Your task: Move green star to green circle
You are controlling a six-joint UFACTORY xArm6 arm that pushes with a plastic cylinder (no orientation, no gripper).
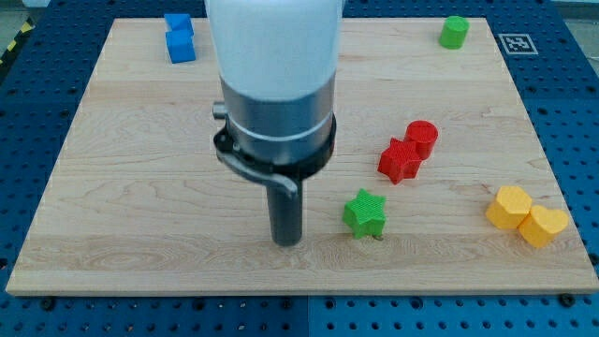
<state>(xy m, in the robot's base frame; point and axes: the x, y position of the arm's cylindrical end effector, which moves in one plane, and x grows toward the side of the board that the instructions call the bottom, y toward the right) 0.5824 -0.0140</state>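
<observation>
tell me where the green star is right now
The green star sits in the lower middle of the board, just to the view's right of my tip and down-left of the two red blocks.

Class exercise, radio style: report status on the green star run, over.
My tip down, just left of green star, not touching. Green circle far off, top right. Red star on the direct line, red cylinder close beside it.
</observation>
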